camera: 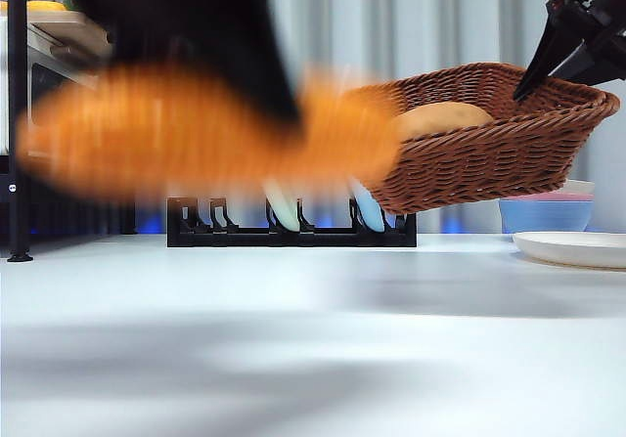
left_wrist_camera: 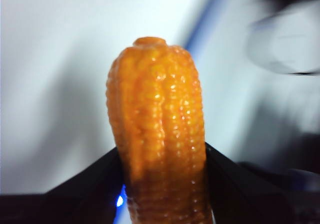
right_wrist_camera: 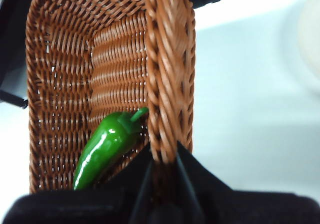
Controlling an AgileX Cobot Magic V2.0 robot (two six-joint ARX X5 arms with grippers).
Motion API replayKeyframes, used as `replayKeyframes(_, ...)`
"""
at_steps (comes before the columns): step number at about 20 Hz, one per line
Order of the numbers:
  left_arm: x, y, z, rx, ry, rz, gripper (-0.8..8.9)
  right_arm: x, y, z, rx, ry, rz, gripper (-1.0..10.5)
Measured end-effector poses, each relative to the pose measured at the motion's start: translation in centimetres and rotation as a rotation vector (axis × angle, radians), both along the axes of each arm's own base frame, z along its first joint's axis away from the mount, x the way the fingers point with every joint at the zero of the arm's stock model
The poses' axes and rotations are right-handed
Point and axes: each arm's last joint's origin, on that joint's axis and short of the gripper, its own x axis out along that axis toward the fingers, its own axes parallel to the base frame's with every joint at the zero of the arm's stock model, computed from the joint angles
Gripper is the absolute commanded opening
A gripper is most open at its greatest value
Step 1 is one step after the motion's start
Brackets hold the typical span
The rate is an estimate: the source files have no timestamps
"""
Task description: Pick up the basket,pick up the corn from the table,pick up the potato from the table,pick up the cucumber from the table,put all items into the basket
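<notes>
Closest to me, the corn point(camera: 196, 129) hangs in the air above the white table point(camera: 313, 339), a blurred orange streak lying roughly level. The left gripper point(left_wrist_camera: 165, 184) has it clamped, one black jaw pressed on each side of the cob, with the blunt end sticking out past the jaws. From the front, that arm is just a big dark shape coming down from the top onto the corn.

Just beyond, the basket point(camera: 489, 153) is off the table too, tilted so its left end sits lower than its right. The right gripper point(right_wrist_camera: 162, 184) pinches the braided rim of one long side, a jaw inside the wall and a jaw outside. A tan potato point(camera: 442, 117) shows over the near edge, and the green cucumber point(right_wrist_camera: 106, 149) lies on the basket floor, its stem nub against the gripped wall.

Farther back, a black dish rack point(camera: 291, 227) stands on the table. To its right are stacked bowls point(camera: 545, 210) and a pale plate point(camera: 572, 248).
</notes>
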Motion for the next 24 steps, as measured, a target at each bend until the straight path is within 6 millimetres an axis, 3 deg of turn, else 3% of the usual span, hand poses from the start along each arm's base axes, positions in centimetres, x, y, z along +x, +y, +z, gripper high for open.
replayKeyframes(3,-0.5,0.4,6.1,-0.284,-0.274,-0.032,-0.07,-0.3,1.3,-0.1,-0.001,0.014,0.045,-0.1)
replayKeyframes(6,0.3,0.3,9.0,-0.398,-0.559,0.107,-0.07,-0.8,3.0,-0.3,-0.006,0.041,0.109,-0.1)
replayKeyframes(9,2.2,0.3,8.7,-0.264,-0.715,0.376,-0.07,-1.4,4.8,-0.5,-0.01,0.064,0.175,-0.1)
replayKeyframes(12,4.6,0.9,7.1,-0.167,-0.653,0.542,-0.07,-1.9,6.2,-0.6,-0.014,0.075,0.229,-0.1)
replayKeyframes(15,6.8,1.3,5.4,-0.098,-0.592,0.624,-0.05,-2.5,7.6,-0.6,-0.017,0.075,0.282,-0.1)
replayKeyframes(19,8.0,1.5,4.3,-0.062,-0.551,0.669,0.08,-3.0,8.8,-0.6,-0.019,0.075,0.329,-0.1)
replayKeyframes(20,8.1,1.5,4.3,-0.062,-0.55,0.67,0.71,-3.1,9.0,-0.6,-0.019,0.075,0.334,-0.1)
replayKeyframes(22,8.1,1.5,4.3,-0.061,-0.549,0.67,3.61,-3.2,9.1,-0.6,-0.019,0.075,0.338,-0.1)
replayKeyframes(23,8.1,1.5,4.2,-0.06,-0.549,0.67,4.39,-3.2,9.1,-0.6,-0.019,0.075,0.338,-0.1)
replayKeyframes(24,8.0,1.5,4.2,-0.054,-0.545,0.668,4.41,-3.2,9.1,-0.6,-0.019,0.075,0.337,-0.1)
